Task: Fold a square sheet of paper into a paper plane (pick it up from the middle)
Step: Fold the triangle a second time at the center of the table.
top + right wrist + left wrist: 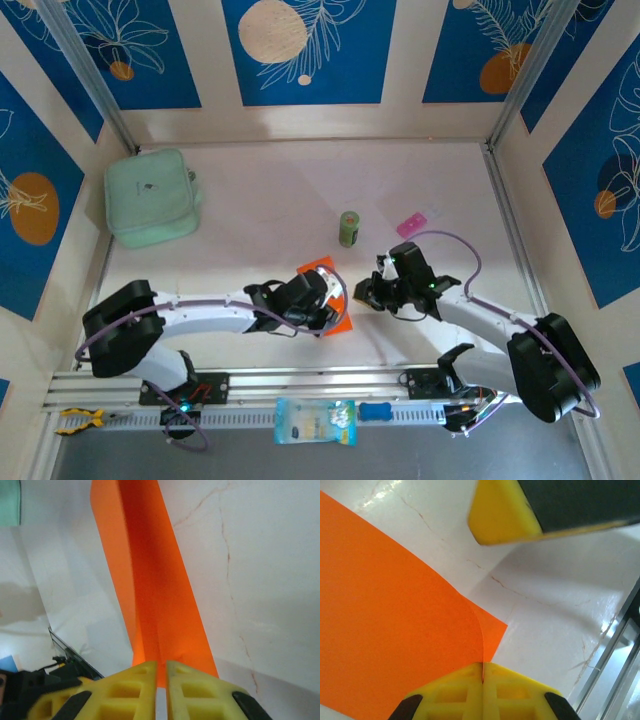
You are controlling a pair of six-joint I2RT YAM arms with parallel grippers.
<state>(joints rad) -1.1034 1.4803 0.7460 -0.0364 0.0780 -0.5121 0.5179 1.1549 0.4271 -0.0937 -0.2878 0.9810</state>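
Observation:
The square sheet of paper (319,266), bright orange, lies near the table's front middle between my two arms. My left gripper (333,303) is over it, and in the left wrist view that gripper (482,666) is shut on the sheet's (395,630) edge close to a corner, with a curved fold rising from the pinch. My right gripper (363,295) sits just right of the sheet. Its fingers (161,664) stand almost together with a thin slit between them, at the near end of the paper (155,580). I cannot tell whether they pinch it. One right finger (502,515) shows blurred above bare table.
A mint-green pouch (150,197) lies at the far left, a small green can (348,229) and a pink packet (412,223) behind the grippers. The metal rail (320,385) runs along the near edge, with a blue-and-white packet (313,420) in front of it.

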